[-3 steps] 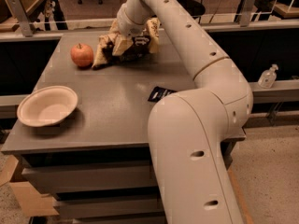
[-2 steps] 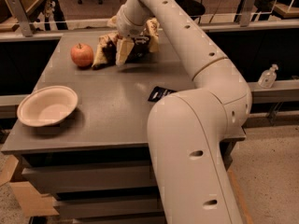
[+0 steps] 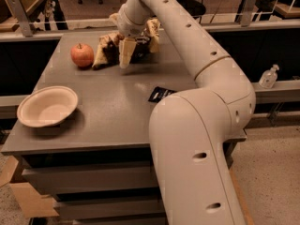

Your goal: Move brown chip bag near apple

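1. Jaws of the gripper (image 3: 126, 55) point down onto the brown chip bag (image 3: 108, 50) at the far side of the bench (image 3: 108, 111); they do not clamp it.
2. Brown chip bag lies just right of the apple (image 3: 82, 55), close but apart.
3. Cream bowl (image 3: 47, 108) sits near the bench's front left corner.
4. Small dark packet (image 3: 159, 94) lies beside the arm (image 3: 197, 139).

The grey table (image 3: 108, 111) is carrying an apple (image 3: 82, 55) far left, the brown chip bag (image 3: 107, 53) just beside it with the gripper (image 3: 126, 55) at it, a cream bowl (image 3: 47, 106) near left, and a dark-blue packet (image 3: 159, 94) right.
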### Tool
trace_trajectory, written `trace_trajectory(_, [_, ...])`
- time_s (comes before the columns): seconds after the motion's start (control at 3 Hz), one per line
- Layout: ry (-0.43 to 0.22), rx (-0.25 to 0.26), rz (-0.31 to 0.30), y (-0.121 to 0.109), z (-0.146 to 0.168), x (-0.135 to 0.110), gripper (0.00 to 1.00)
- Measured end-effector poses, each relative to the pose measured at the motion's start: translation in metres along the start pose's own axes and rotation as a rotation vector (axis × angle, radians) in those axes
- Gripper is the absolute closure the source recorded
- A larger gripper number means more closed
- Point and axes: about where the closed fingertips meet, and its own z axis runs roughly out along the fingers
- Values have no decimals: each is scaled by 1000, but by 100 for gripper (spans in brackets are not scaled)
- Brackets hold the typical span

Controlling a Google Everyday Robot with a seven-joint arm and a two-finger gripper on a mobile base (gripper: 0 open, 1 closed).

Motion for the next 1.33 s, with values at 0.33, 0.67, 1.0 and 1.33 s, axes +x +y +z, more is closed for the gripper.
trace_trajectory(0.33, [64,54,27,-3,-23,8,0])
trace_trajectory(0.67, [138,127,58,2,-52,15,0])
trace_trajectory(1.0, [185,255,116,12,-101,23,0])
trace_trajectory(1.33, [240,415,203,41,-154,38,0])
